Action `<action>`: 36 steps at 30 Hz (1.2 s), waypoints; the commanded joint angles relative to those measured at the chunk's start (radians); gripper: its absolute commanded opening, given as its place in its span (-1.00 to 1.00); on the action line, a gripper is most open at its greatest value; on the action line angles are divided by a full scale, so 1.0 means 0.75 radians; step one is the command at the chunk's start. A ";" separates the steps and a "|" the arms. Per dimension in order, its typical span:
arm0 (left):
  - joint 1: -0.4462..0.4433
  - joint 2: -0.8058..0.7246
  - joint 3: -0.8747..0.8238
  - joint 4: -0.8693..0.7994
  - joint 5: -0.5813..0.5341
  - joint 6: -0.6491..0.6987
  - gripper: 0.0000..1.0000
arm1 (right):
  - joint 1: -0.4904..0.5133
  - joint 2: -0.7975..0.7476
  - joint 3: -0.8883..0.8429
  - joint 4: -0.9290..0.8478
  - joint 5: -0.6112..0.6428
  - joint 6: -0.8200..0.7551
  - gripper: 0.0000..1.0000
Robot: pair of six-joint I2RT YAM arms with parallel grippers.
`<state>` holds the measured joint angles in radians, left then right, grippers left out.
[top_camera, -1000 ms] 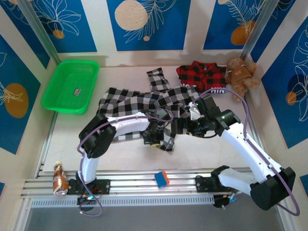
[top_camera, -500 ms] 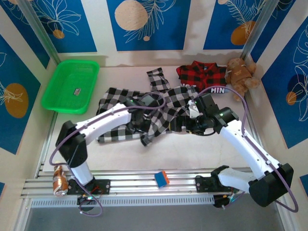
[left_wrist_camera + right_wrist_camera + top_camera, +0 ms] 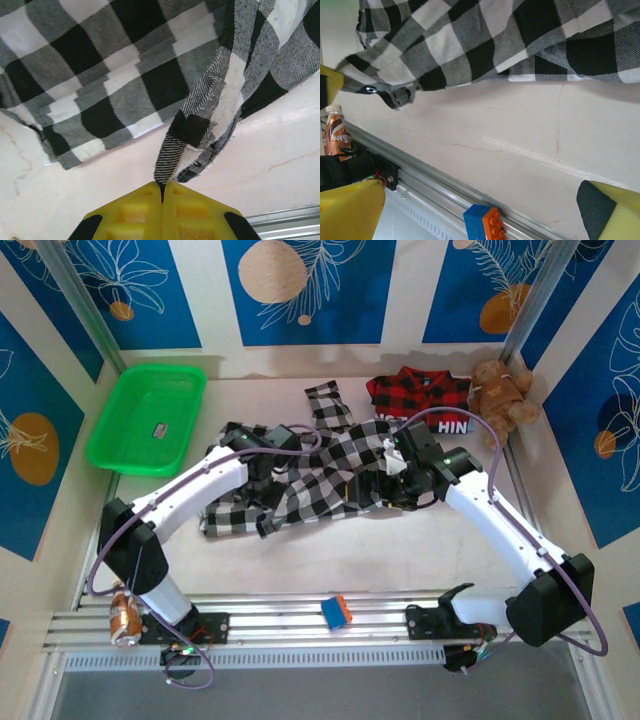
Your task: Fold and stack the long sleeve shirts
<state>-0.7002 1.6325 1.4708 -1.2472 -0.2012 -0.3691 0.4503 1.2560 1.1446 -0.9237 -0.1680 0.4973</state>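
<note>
While the crumpled black-and-white checked cloth shirt [image 3: 330,475] sprawls right of the green plastic basket [image 3: 140,400], the left gripper [image 3: 162,192] pinches its woven edge, the right gripper [image 3: 480,187] gapes, the red-and-black plaid shirt [image 3: 420,398] farther right

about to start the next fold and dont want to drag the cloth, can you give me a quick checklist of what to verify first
1. Left jaws gripping the checked shirt: ok, shut on a narrow fold of its edge.
2. Right jaws gripping cloth: not ok, wide open with nothing between them; the shirt lies ahead of them.
3. Checked shirt lying flat: not ok, bunched and twisted mid-table.
4. Checked shirt apart from the red plaid shirt: cannot tell, their edges meet near the white letters.
5. Table in front of the shirt free: ok, the blue-and-orange block sits on the near rail, apart from the cloth.
</note>
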 commanded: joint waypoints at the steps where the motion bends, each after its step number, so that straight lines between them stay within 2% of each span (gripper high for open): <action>1: 0.044 -0.017 -0.010 -0.063 -0.066 0.099 -1.00 | -0.003 0.037 0.053 0.005 -0.005 -0.040 0.98; 16: 0.172 0.091 -0.007 -0.078 -0.137 0.233 -1.00 | -0.001 0.199 0.088 0.019 0.044 -0.040 1.00; 36: 0.278 0.211 -0.017 -0.033 -0.195 0.348 -1.00 | 0.009 0.238 0.061 0.024 0.056 -0.022 0.99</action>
<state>-0.5117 1.7771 1.4662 -1.2644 -0.3191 -0.1440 0.4515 1.4303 1.1893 -0.9043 -0.1299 0.4770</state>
